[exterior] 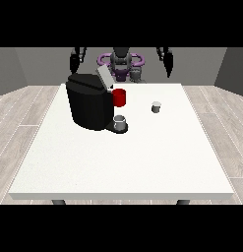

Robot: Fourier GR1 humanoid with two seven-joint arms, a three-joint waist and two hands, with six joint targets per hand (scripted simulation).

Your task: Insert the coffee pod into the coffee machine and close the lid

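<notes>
A black coffee machine (88, 102) stands on the white table (123, 157) at the left of its far half, its grey lid (104, 78) tilted up. A small grey coffee pod (156, 107) rests on the table to the machine's right, apart from it. The hand at the view's left (76, 59) hangs raised above the table's far edge, behind the machine. The hand at the view's right (166, 58) hangs raised at the far edge, well behind the pod. Both hands hold nothing.
The machine's red pod holder juts from its side. A grey cup (120, 122) sits on the machine's black drip base. The robot's torso (121, 64) is behind the far edge. Wooden floor surrounds the table.
</notes>
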